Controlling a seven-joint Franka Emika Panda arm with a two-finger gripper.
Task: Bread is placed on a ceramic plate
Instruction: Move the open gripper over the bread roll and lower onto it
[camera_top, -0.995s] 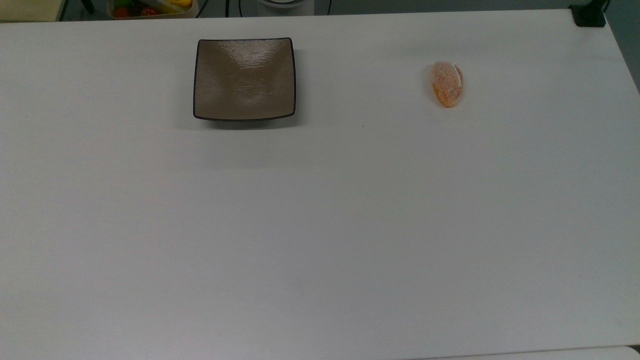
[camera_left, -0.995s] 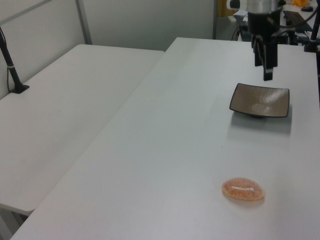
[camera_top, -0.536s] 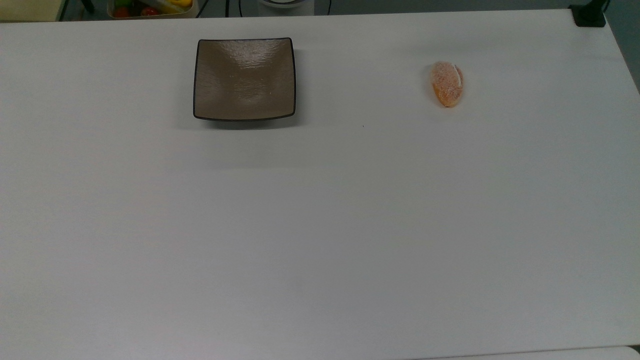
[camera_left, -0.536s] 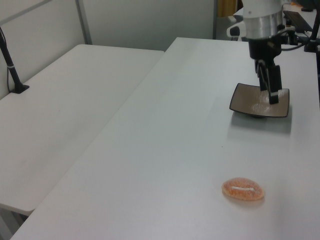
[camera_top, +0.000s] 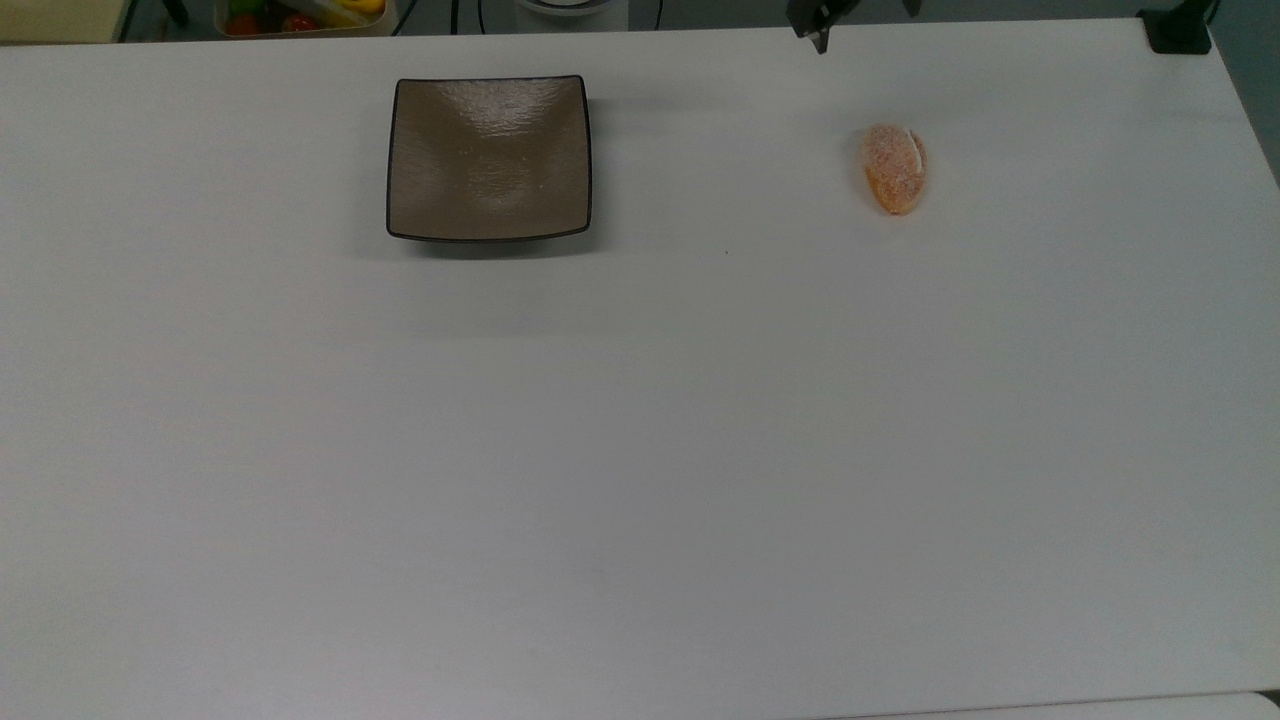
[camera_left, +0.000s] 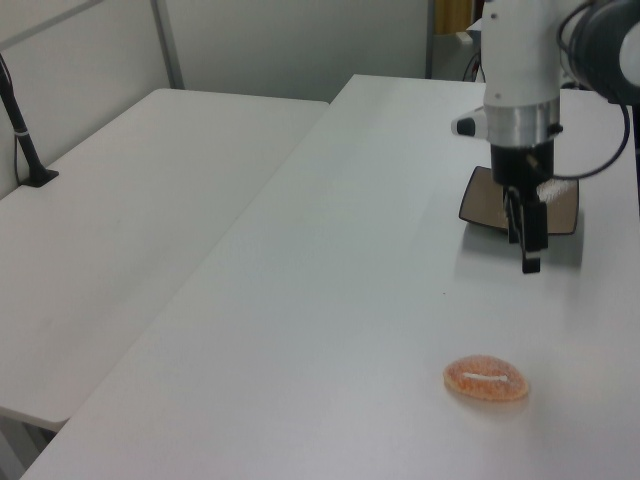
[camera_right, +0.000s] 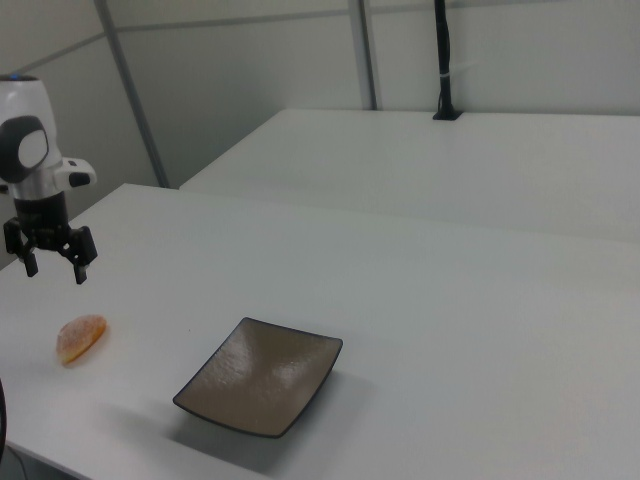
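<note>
The small oval orange-brown bread roll (camera_top: 895, 168) lay flat on the white tabletop (camera_top: 640, 450), near the far edge and towards the top view's right, untouched. The square glossy grey-brown ceramic plate (camera_top: 489, 158) sat bare along that same far edge, well apart from the roll, towards the top view's left.

The black two-finger gripper (camera_right: 53, 262) hung above the tabletop with nothing in it, its jaws spread apart, as the right view showed plainly. In the right view it hovered above the roll (camera_right: 81, 337) and a little towards the right view's left. In the left view the gripper (camera_left: 527, 232) pointed straight down between the plate (camera_left: 480, 201) and the roll (camera_left: 486, 379), clear of both.

Here was the relation that mattered: the roll lay beyond the jaws on the side away from the plate, and lower, so by my reading the approach to the pick was not yet finished. The roll's long axis ran roughly from the far edge towards the near edge in the top view, tilted only slightly. A grip across its short width looked the sensible call, with the jaws straddling the narrow sides. The task stood at its opening stage.
</note>
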